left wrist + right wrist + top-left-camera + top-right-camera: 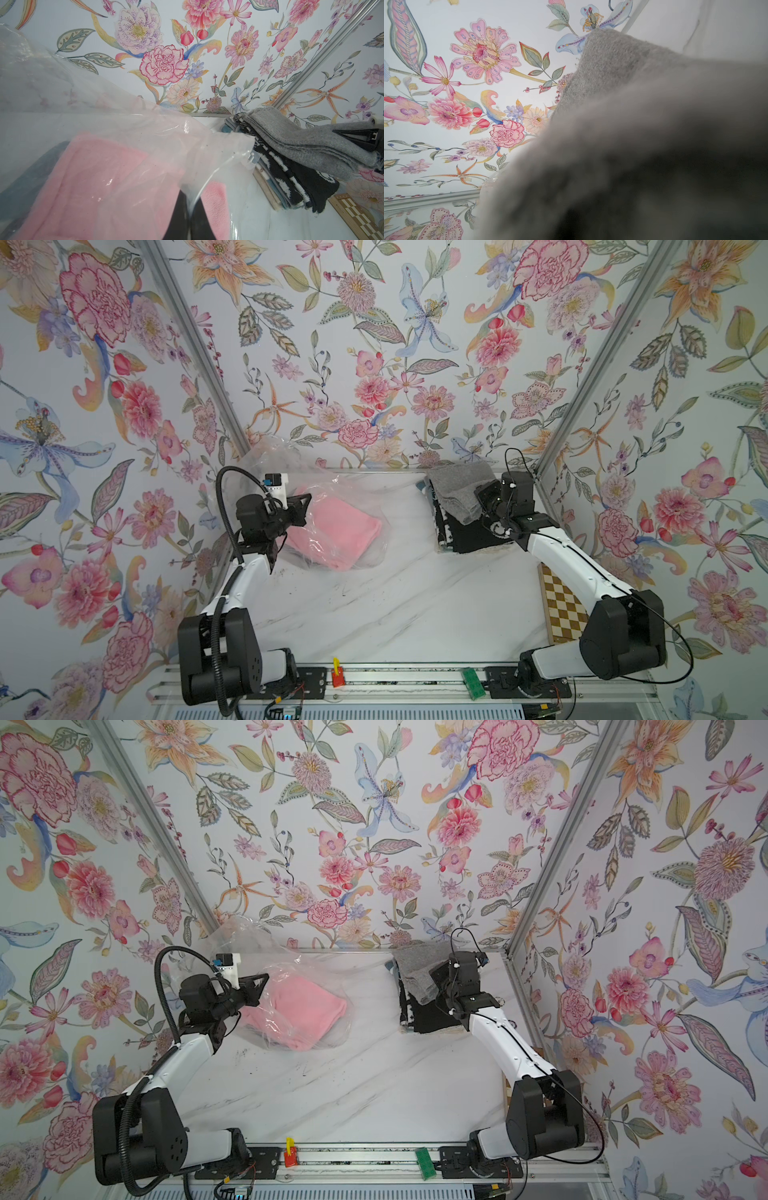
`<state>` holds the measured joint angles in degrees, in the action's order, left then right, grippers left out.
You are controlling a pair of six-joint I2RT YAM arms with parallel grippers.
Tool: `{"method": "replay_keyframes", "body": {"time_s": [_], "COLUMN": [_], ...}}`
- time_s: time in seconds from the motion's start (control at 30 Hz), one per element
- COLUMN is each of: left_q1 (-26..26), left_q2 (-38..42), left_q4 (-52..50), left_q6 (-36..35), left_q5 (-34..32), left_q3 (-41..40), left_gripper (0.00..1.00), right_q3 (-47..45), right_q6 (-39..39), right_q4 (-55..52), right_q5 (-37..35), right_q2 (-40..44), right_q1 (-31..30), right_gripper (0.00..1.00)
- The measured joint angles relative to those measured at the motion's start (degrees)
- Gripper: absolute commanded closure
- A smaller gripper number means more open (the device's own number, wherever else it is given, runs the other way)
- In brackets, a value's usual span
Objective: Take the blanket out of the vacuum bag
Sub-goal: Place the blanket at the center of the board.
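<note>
left gripper: pinching the vacuum bag
right gripper: clamped on grey blanket
pink blanket: inside the bag

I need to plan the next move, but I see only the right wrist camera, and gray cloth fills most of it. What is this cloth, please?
Observer: It is a gray blanket, draped over a stack of folded blankets near the back wall.
Operator: Do I hold it?
Observer: It seems so. In the left wrist view the right gripper looks shut on it.
Operator: And the other arm?
Observer: The left gripper is shut on the plastic of the vacuum bag, which has a pink blanket inside.
</note>
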<state>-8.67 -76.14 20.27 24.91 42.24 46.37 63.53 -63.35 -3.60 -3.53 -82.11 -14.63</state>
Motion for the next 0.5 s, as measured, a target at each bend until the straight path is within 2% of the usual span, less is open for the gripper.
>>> {"method": "replay_keyframes", "body": {"time_s": [0.23, 0.5], "left_q1": [0.0, -0.1], "left_q2": [0.0, -0.1], "left_q4": [0.0, 0.0], "left_q6": [0.0, 0.0], "left_q5": [0.0, 0.0], "left_q3": [0.0, 0.0], "left_gripper": [0.98, 0.98], "right_q3": [-0.7, -0.1], "right_q6": [-2.7, -5.7], "right_q4": [-3.7, -11.1], "right_q5": [-1.3, -5.2], "right_q2": [0.5, 0.8], "right_q1": [-1.0, -2.8], "right_gripper": [0.97, 0.9]}}
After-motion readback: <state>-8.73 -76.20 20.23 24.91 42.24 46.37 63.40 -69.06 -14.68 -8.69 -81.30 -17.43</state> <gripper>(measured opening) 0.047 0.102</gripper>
